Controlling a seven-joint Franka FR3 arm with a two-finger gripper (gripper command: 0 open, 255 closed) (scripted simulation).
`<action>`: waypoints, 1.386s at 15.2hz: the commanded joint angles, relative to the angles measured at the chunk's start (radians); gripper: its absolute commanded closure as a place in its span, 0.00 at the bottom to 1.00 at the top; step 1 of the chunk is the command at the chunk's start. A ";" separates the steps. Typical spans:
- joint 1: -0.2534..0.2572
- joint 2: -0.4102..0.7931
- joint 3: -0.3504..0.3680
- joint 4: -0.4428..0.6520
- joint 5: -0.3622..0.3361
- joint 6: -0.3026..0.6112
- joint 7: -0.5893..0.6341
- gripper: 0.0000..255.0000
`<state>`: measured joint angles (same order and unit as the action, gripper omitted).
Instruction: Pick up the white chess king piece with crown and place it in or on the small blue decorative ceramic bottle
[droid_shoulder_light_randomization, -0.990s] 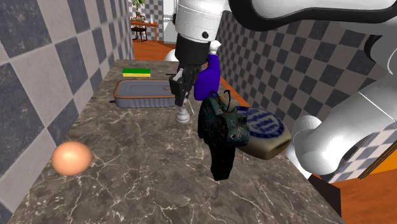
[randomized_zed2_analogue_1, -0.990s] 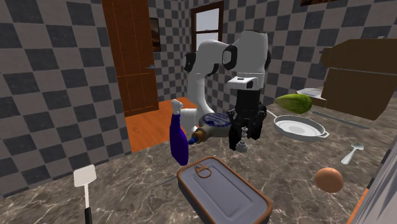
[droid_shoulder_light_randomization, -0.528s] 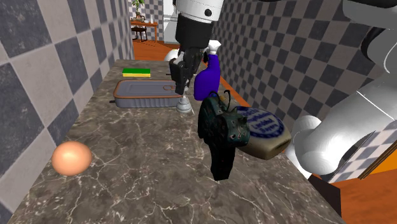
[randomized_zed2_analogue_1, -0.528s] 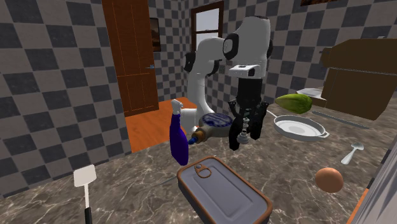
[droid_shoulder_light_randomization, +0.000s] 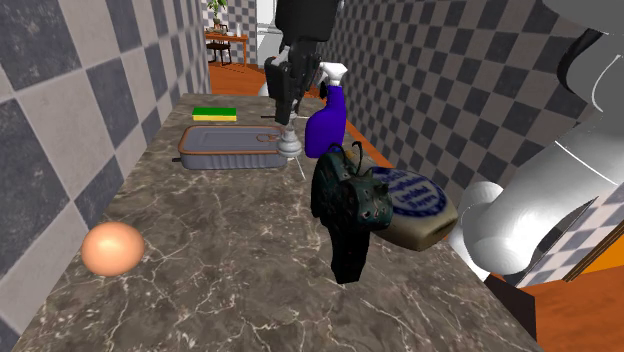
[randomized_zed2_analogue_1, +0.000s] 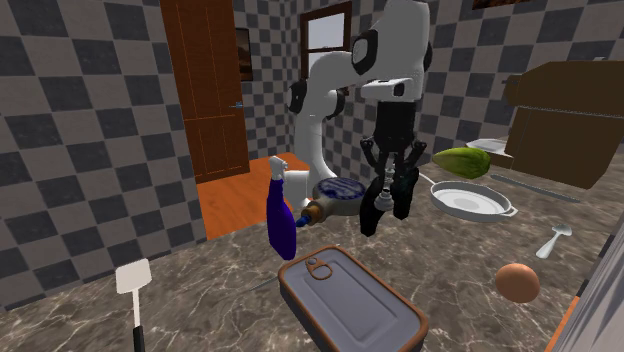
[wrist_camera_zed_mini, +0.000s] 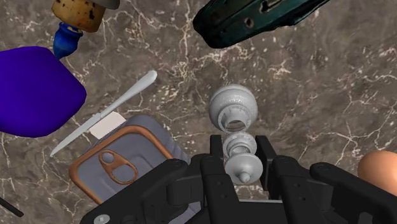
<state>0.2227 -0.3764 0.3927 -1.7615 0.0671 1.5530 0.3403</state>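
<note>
Since the earlier frames the gripper has risen, lifting the king clear of the counter. Risk: the bottle, a corked blue-and-white flask, lies on its side partly behind the dark object, so the carry may clip that object, but the king can stand on the bottle's broad, flattish upper side. Farther back, the king hangs base-down from fingers pinched on its crown end, near the tin and spray bottle, well apart from the bottle.
</note>
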 joint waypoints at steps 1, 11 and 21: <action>-0.002 0.011 0.000 0.041 -0.004 -0.031 0.000 1.00; -0.011 0.097 0.017 0.268 -0.032 -0.177 0.017 1.00; -0.016 0.005 -0.030 0.292 -0.003 -0.288 -0.027 1.00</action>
<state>0.2068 -0.3291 0.3801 -1.4350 0.0507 1.2712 0.3293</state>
